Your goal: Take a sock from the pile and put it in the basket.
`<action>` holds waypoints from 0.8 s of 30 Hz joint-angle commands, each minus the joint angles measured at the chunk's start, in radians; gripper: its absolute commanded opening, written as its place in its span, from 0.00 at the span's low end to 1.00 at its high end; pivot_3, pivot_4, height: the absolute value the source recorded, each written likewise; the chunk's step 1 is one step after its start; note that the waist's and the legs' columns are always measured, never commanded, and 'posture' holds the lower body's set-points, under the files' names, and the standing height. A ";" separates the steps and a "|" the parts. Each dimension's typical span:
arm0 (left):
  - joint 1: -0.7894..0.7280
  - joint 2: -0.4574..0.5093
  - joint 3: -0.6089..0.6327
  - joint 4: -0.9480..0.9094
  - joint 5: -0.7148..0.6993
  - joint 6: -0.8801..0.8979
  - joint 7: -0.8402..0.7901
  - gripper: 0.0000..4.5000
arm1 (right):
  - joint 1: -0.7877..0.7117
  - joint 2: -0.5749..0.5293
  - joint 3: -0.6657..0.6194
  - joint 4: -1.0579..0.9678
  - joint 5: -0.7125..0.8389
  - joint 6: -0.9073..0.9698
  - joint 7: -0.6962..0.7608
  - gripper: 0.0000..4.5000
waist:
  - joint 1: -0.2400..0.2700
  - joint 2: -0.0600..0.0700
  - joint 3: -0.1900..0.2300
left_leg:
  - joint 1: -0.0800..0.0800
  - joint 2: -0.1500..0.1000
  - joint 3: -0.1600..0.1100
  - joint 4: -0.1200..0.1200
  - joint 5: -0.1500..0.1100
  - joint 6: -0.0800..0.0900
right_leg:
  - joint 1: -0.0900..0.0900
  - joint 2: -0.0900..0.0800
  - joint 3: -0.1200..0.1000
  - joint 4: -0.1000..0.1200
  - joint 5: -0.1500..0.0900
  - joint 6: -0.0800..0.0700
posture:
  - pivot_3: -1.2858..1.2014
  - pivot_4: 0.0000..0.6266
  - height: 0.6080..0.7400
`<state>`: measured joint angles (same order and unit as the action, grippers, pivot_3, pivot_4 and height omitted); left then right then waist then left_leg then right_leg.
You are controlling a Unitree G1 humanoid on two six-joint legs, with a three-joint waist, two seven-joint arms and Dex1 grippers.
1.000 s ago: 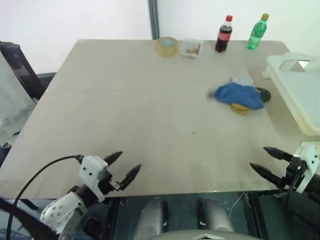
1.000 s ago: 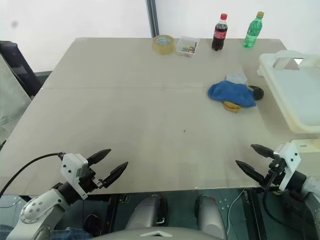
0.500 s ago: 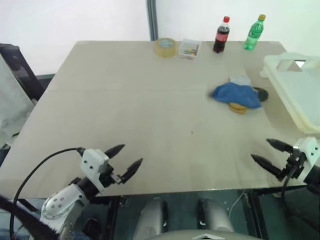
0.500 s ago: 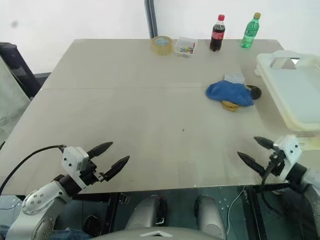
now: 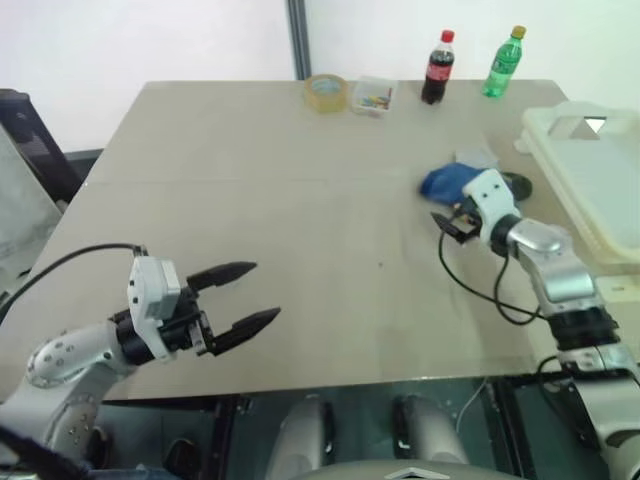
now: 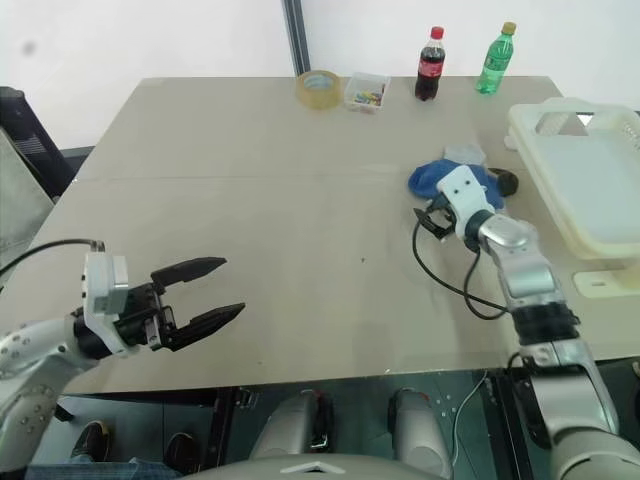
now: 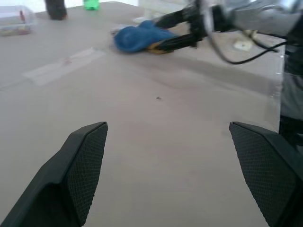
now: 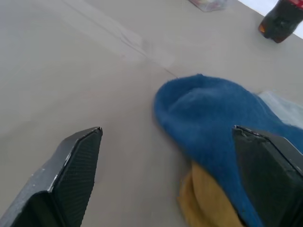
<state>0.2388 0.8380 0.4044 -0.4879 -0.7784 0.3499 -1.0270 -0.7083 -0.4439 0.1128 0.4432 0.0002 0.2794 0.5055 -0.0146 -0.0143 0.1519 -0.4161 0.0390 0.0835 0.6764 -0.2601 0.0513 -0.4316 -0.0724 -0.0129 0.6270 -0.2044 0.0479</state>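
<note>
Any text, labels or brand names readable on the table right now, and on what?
None can be read.
Dark cola bottle: red label, lettering too small.
Green bottle: label too small.
Tape roll and small clear box: no legible print.
Basket: no markings seen.

Soft, even light is falling on the table [image 5: 250, 200] from above, and the scene is looking bright. The white wall [image 5: 150, 40] behind is nearly washing out. Shadows are staying faint and short; a weak one is lying under the blue sock [image 8: 222, 123]. The cream basket [image 6: 590, 190] is glowing pale, with little detail on its rim. In the left wrist view the far part is looking blurred, the bottles [image 7: 71, 5] are only soft shapes, and the near black fingers [image 7: 85, 161] are showing their texture clearly.
</note>
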 commanded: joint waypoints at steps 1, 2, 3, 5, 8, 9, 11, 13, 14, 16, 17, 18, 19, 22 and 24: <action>-0.016 0.036 0.045 0.005 -0.013 0.010 -0.045 0.98 | -0.116 0.033 0.010 0.211 -0.056 -0.076 -0.058 1.00 | -0.001 0.000 0.000 | 0.000 0.000 0.001 -0.001 0.001 -0.001 | 0.000 0.000 0.000 0.000 0.000 0.000 | 0.52 0.24 1.00; -0.020 0.038 0.052 0.009 -0.013 0.012 -0.049 0.98 | -0.145 0.045 0.010 0.272 -0.066 -0.100 -0.069 1.00 | -0.003 0.000 0.001 | 0.000 0.000 0.003 -0.001 0.001 -0.001 | 0.000 0.000 0.001 -0.001 0.000 0.000 | 0.52 0.24 1.00; -0.025 0.039 0.058 0.011 -0.015 0.015 -0.050 0.99 | -0.172 0.053 0.019 0.332 -0.084 -0.141 -0.081 0.94 | -0.002 0.000 0.001 | 0.000 0.000 0.004 -0.001 0.001 -0.001 | 0.000 0.000 0.001 -0.001 0.000 0.000 | 0.52 0.24 1.00; -0.028 0.039 0.067 0.009 -0.016 0.021 -0.049 1.00 | -0.205 0.059 0.035 0.416 -0.117 -0.215 -0.102 0.81 | -0.003 0.000 0.001 | 0.000 0.000 0.005 -0.002 0.001 -0.002 | 0.000 0.000 0.001 -0.001 0.000 0.000 | 0.52 0.24 1.00; -0.019 0.030 0.080 -0.012 -0.018 0.029 -0.030 1.00 | -0.217 0.071 0.044 0.465 -0.142 -0.290 -0.118 0.50 | -0.005 0.000 0.001 | 0.000 0.000 0.005 -0.003 0.001 -0.002 | -0.001 0.000 0.001 -0.001 0.000 0.000 | 0.52 0.24 1.00; -0.015 0.026 0.083 -0.019 -0.017 0.032 -0.025 1.00 | -0.214 0.075 0.041 0.468 -0.143 -0.302 -0.119 0.38 | -0.007 0.000 0.001 | 0.000 0.000 0.005 -0.003 0.001 -0.002 | -0.001 0.000 0.001 -0.001 0.001 0.001 | 0.52 0.24 1.00; -0.011 0.018 0.082 -0.026 -0.014 0.034 -0.019 1.00 | -0.208 0.077 0.042 0.470 -0.153 -0.326 -0.122 0.17 | -0.012 0.001 0.001 | 0.001 0.001 0.005 -0.003 0.002 -0.003 | -0.001 0.000 0.001 -0.001 0.001 0.001 | 0.52 0.24 1.00; -0.012 0.012 0.076 -0.028 -0.010 0.036 -0.013 1.00 | -0.203 0.076 0.046 0.472 -0.166 -0.345 -0.127 0.03 | -0.016 0.001 0.001 | 0.001 0.001 0.005 -0.003 0.002 -0.003 | -0.001 0.000 0.001 0.000 0.001 0.001 | 0.52 0.24 1.00; -0.015 0.011 0.072 -0.028 -0.008 0.037 -0.010 1.00 | -0.202 0.075 0.046 0.472 -0.170 -0.351 -0.130 0.03 | -0.017 0.001 0.001 | 0.001 0.001 0.005 -0.003 0.002 -0.004 | -0.001 0.000 0.001 0.000 0.001 0.001 | 0.52 0.24 1.00; -0.024 0.009 0.065 -0.026 -0.007 0.038 -0.004 1.00 | -0.200 0.074 0.044 0.462 -0.176 -0.363 -0.135 0.03 | -0.021 0.001 0.001 | 0.001 0.001 0.005 -0.003 0.002 -0.004 | -0.001 0.000 0.001 0.001 0.001 0.001 | 0.52 0.24 1.00; -0.030 0.010 0.062 -0.023 -0.007 0.040 -0.003 1.00 | -0.199 0.076 0.040 0.447 -0.174 -0.364 -0.133 0.03 | -0.022 0.001 0.001 | 0.001 0.001 0.004 -0.003 0.002 -0.004 | -0.001 0.000 0.001 0.001 0.001 0.001 | 0.52 0.24 1.00; -0.035 0.012 0.060 -0.020 -0.006 0.041 -0.004 1.00 | -0.198 0.078 0.036 0.432 -0.171 -0.362 -0.129 0.03 | -0.024 0.001 0.001 | 0.001 0.001 0.004 -0.003 0.002 -0.004 | -0.001 0.000 0.001 0.001 0.001 0.001 | 0.52 0.24 1.00; -0.042 0.014 0.058 -0.017 -0.005 0.042 -0.005 1.00 | -0.193 0.082 0.033 0.409 -0.164 -0.353 -0.114 0.03 | -0.024 0.001 0.001 | 0.001 0.001 0.004 -0.003 0.002 -0.004 | -0.001 0.000 0.001 0.001 0.001 0.001 | 0.52 0.24 1.00; -0.056 0.018 0.055 -0.010 -0.002 0.047 -0.014 1.00 | -0.151 0.097 0.043 0.306 -0.131 -0.278 -0.015 0.03 | -0.026 0.001 0.001 | 0.001 0.001 0.004 -0.004 0.002 -0.004 | -0.001 0.000 0.001 0.001 0.002 0.002 | 0.52 0.24 1.00; -0.061 0.019 0.054 -0.006 0.001 0.049 -0.019 1.00 | -0.088 0.113 0.063 0.173 -0.101 -0.188 0.062 0.03 | -0.025 0.001 0.001 | 0.001 0.001 0.003 -0.004 0.002 -0.004 | -0.001 0.001 0.001 0.001 0.002 0.003 | 0.52 0.24 1.00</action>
<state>0.1830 0.8499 0.4536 -0.4869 -0.7752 0.4020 -1.0413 -0.8227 -0.3442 0.1616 0.7298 -0.1355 0.0291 0.5031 -0.0399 -0.0137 0.1528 -0.4147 0.0405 0.0858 0.6722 -0.2578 0.0471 -0.4323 -0.0718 -0.0121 0.6281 -0.2021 0.0517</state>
